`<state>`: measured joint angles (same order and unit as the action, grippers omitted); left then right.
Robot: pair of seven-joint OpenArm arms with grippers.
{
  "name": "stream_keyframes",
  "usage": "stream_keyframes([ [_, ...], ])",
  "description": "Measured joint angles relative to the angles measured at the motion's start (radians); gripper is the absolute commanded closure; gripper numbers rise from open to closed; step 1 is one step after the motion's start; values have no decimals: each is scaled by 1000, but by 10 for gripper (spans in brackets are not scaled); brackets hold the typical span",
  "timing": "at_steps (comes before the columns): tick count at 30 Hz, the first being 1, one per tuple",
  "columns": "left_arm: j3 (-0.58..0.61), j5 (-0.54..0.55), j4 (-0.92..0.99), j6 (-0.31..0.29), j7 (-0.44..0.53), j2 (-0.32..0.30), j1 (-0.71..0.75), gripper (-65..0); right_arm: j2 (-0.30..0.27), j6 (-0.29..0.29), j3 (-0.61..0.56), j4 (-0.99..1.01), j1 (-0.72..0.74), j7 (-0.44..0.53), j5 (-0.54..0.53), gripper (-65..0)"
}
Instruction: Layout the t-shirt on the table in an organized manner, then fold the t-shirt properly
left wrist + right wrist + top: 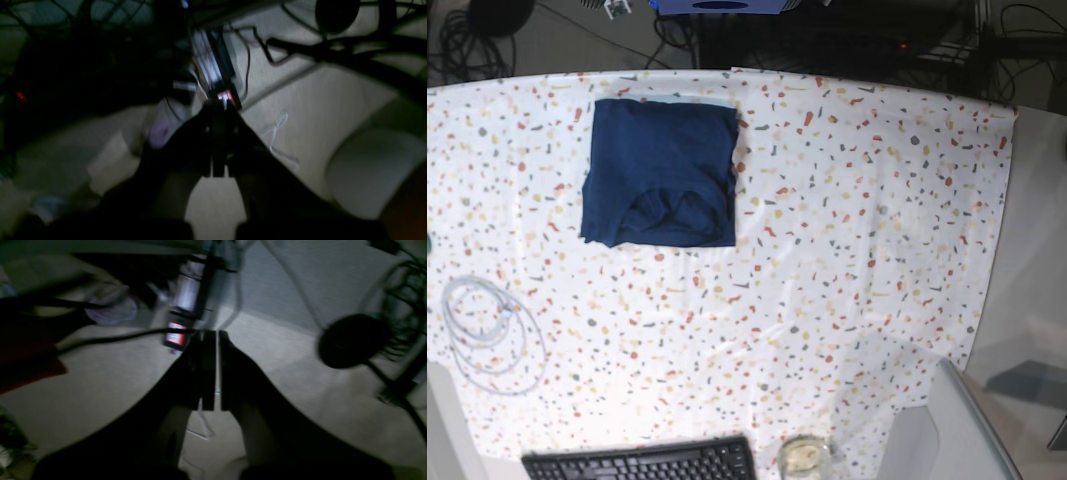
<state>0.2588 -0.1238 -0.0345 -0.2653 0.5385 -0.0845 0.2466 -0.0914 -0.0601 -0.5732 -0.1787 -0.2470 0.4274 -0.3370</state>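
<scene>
Table [857,230], covered in white flecked cloth, fills the base view. The t-shirt [662,172] lies folded into a compact rectangle on the far left part of the table, flat, with a few wrinkles near its front edge. Coiled white cable [489,335] at the left edge; black keyboard [642,462] and a glass [804,457] at the near edge.

Neither arm shows in the base view. Wrist views only, dim and blurred: left gripper [218,140] jaws pressed together, holding nothing; right gripper [210,370] likewise closed and empty. Both cameras point at floor and cabling rather than the table.
</scene>
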Motion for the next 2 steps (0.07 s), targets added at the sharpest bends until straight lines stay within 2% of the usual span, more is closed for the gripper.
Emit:
stream_keyframes([
  [2, -5, -3, 8, 0, -4, -4, 16, 0, -11, 10, 5, 0, 9, 1, -6, -20],
])
